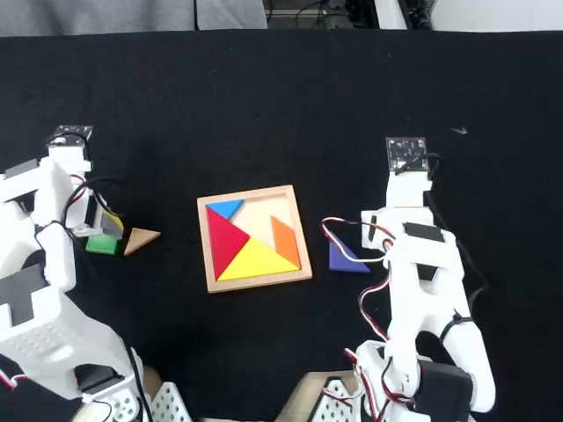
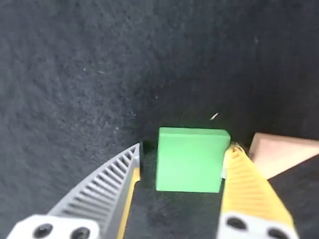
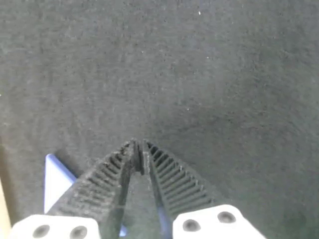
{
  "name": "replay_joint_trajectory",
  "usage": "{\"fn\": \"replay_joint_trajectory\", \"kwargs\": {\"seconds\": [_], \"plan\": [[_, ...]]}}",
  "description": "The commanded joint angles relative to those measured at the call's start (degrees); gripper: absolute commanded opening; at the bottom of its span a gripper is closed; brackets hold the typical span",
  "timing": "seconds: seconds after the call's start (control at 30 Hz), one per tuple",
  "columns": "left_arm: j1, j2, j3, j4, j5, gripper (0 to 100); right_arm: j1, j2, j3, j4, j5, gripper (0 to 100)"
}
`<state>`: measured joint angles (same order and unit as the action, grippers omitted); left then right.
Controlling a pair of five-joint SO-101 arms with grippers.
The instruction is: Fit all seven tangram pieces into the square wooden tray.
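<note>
In the high view, the square wooden tray [image 1: 299, 236] is lying in the middle of the black table [image 1: 264, 105]. It is holding a small blue triangle [image 1: 226, 208] at its far left corner, a red triangle [image 1: 224, 239] along its left side, a yellow triangle [image 1: 258, 260] along its near side and an orange piece [image 1: 285, 240] at its right side, with bare wood showing at the far right. Well to the left of the tray, the left gripper [image 1: 106, 232] is standing over a green square [image 1: 103, 245], and a tan triangle [image 1: 141, 238] is lying just right of that square. A dark blue triangle [image 1: 345, 258] is lying just right of the tray, beside the right arm [image 1: 418, 264]. In the left wrist view, the fingers are standing wide on either side of the green square, the yellow finger [image 2: 249, 189] touching one edge and the grey finger [image 2: 109, 184] keeping a narrow gap from the other, while the tan triangle is lying just beyond the yellow finger. In the right wrist view, the right gripper [image 3: 138, 149] is hanging over bare cloth with its fingers pressed together on nothing, the dark blue triangle lying beside and partly under them.
</note>
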<state>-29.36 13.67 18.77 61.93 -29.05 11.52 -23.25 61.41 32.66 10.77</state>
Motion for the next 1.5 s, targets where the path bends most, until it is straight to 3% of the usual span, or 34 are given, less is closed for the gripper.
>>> {"fn": "replay_joint_trajectory", "kwargs": {"seconds": [0.0, 0.43, 0.7, 0.83, 0.93, 1.07, 1.17, 1.47], "plan": [[-1.5, -0.4, -1.4, -0.7, -5.2, 21, -1.1, -0.1, -1.1, -0.9, 0.4, 1.4], [1.2, -1.4, 1.2, 0.4, -5.4, 10, -1.1, -0.1, -1.1, -0.9, 0.4, 1.4], [12.4, -15.3, -7.0, 21.4, -5.5, 5, -1.1, -0.1, -1.1, -0.9, 0.4, 1.5], [17.5, -23.9, -7.5, 24.6, -5.4, 5, -1.0, -0.1, -1.1, -0.9, 0.4, 1.5], [16.6, -27.7, -7.5, 24.5, -5.5, 6, -0.9, -0.1, -1.1, -0.9, 0.4, 1.5], [9.5, -27.9, -7.2, 22.7, -5.6, 19, -1.0, -0.1, -1.0, -0.9, 0.4, 1.5], [3.1, -27.9, -3.4, 15.3, -5.8, 26, -1.1, -0.1, -1.0, -0.9, 0.4, 1.5], [-2.5, -27.9, 12.5, -2.9, -16.9, 26, -1.1, -0.1, -1.0, -0.9, 0.4, 1.5]]}}
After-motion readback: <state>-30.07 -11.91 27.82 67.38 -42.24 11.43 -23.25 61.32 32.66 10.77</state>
